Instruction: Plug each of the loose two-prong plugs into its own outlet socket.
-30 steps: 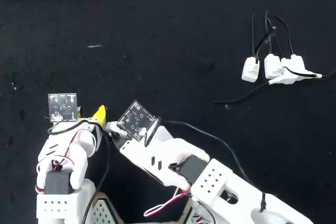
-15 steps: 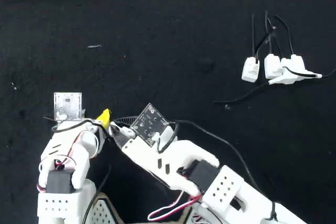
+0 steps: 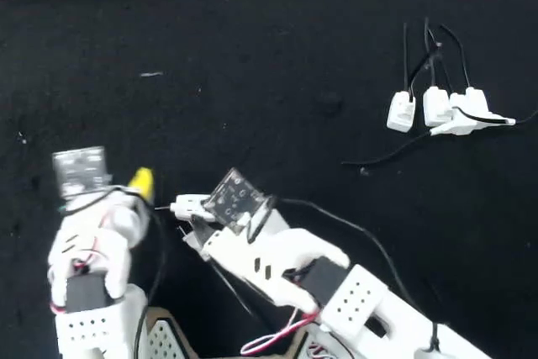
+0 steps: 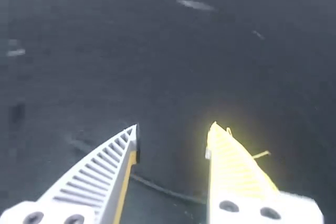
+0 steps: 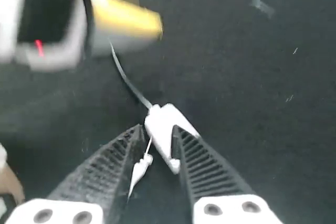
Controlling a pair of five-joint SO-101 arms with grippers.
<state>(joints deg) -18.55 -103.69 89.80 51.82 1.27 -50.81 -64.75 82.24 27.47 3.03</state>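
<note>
A white outlet socket block with a thin black cord is at the black fingers of my right gripper (image 5: pixel 158 132), with a small plug beside the left finger. In the high view that block (image 3: pixel 189 203) sits at the tip of the right gripper (image 3: pixel 192 212), low over the black table near the front left. My left gripper (image 4: pixel 173 129) is open, one white finger and one yellow finger (image 4: pixel 231 161), with nothing between them. It stands just left of the block, its yellow tip (image 3: pixel 140 179) apart from it. Several white plug and socket pieces (image 3: pixel 437 107) with black cords lie at the far right.
The black cloth table (image 3: pixel 252 65) stretches wide between the arms and the white pieces. A black cord (image 3: pixel 387 157) trails from that cluster toward the middle. Another cord (image 3: pixel 336 220) runs along the right arm. A small light scrap (image 3: pixel 151 75) lies at the back left.
My left gripper has swung left, away from the socket block. The right gripper is opening at the block and has barely shifted.
</note>
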